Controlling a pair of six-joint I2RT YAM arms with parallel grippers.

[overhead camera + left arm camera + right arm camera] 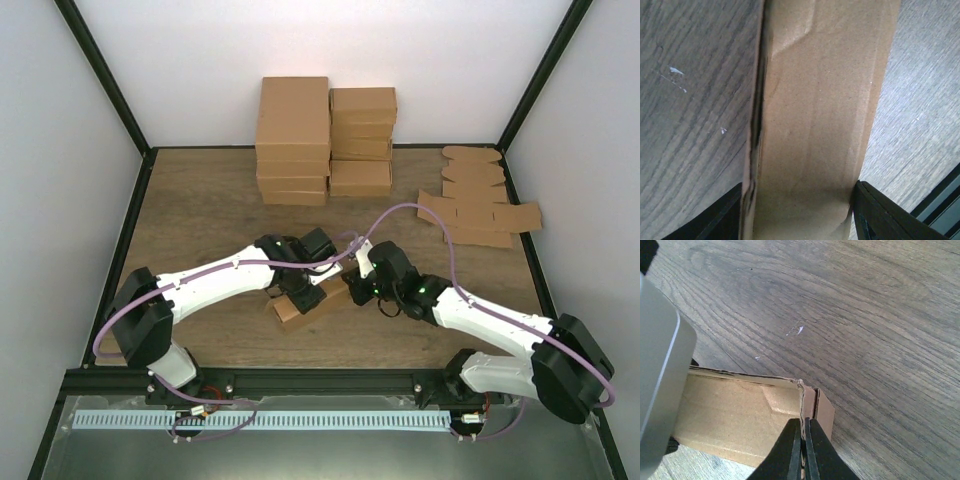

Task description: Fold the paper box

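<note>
To brace the paper box [300, 305] on the worktop [200, 215], your left hand [799, 197] straddles its width so your right hand [803, 432] (pinched together on its right-end edge) can likely crease it.

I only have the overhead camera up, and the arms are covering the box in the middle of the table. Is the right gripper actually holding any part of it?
Observer: Yes. In the right wrist view the right gripper is almost fully closed and pinches a thin upright cardboard wall at an end corner of the paper box.
Operator: And the left one, is it gripping or just nearby?
Observer: It looks like it's just nearby. In the left wrist view the left gripper straddles the box across its width, with its jaws open around the two long sides.
Operator: Any damage to the card?
Observer: The left wrist view shows a crease on the upper face, near the end farthest from that gripper.
</note>
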